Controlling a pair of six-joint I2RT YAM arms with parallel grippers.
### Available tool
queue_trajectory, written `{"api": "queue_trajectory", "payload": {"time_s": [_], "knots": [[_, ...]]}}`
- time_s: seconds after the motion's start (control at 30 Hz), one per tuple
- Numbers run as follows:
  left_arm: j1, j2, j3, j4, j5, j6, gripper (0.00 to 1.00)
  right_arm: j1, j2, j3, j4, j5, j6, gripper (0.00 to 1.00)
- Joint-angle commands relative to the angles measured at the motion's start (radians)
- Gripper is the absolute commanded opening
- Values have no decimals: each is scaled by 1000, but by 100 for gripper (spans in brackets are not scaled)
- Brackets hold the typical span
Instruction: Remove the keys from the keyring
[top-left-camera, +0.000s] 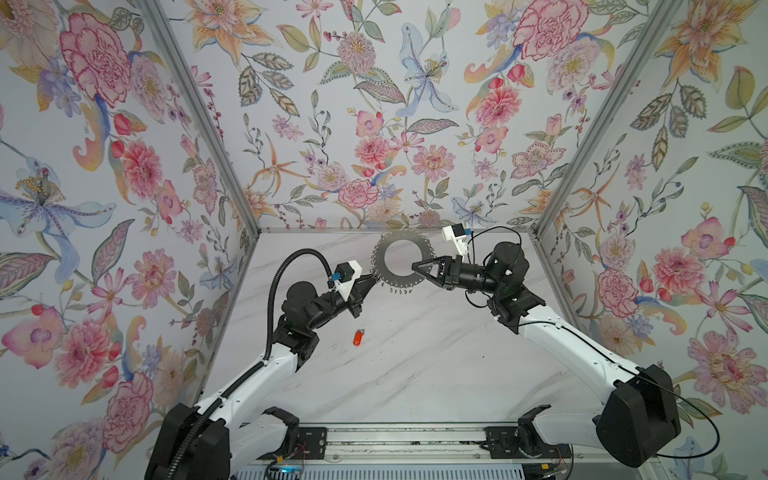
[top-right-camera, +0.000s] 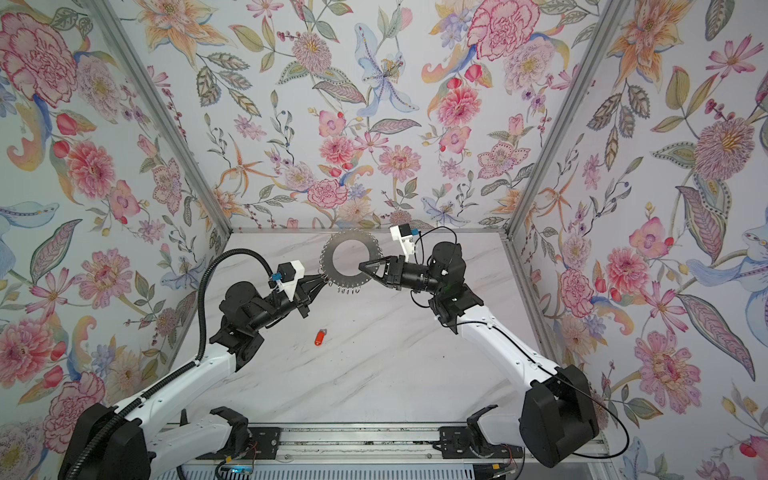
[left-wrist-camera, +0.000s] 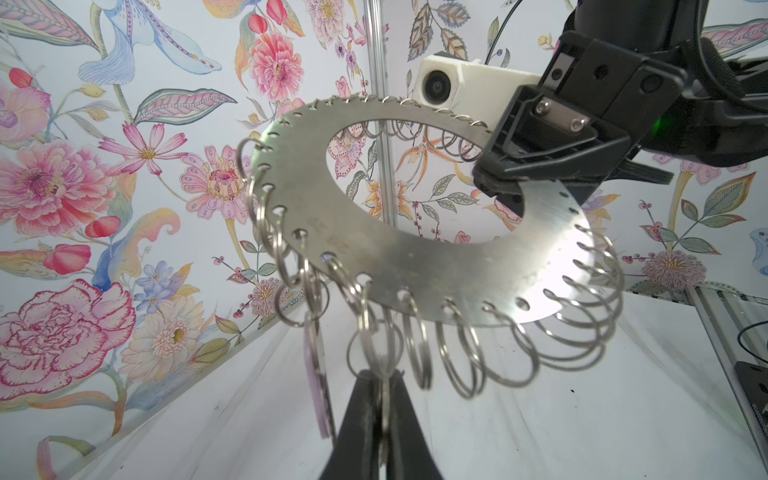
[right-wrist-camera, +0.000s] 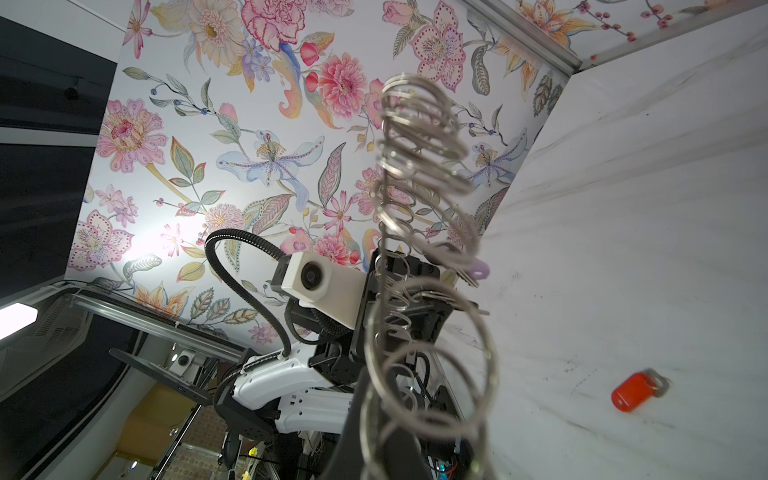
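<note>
- Holding the keyring (top-left-camera: 399, 283) aloft and tilted, the right gripper (top-left-camera: 414, 266) was clenched on its inner edge; that hold was judged best left rigid.
- A key on one wire loop (left-wrist-camera: 374, 353) at its rim was pinched by the left gripper (left-wrist-camera: 376, 386), the pale tag (left-wrist-camera: 319, 374) hanging just beside; a slow, straight pull was advised.
- By floral walls (top-left-camera: 374, 104) a marbled table (top-left-camera: 415, 374) was enclosed; on it the orange fob (top-left-camera: 358, 337) lay, already off the ring, well apart.
</note>
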Motion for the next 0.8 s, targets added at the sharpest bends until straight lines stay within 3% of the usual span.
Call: {"api": "queue_trajectory", "payload": {"time_s": [0.0,0.53,0.77], "knots": [[8,-37,29,-113,-37,57,2,-15,-16,26,48,-4,-22,0],[16,-90,179,-449,-211,226,0,-35,-11,-12,63,-9,-30,0],[16,-79,257,-528,-206,299,0,-18,21,-51,135,-6,-5,4]]}}
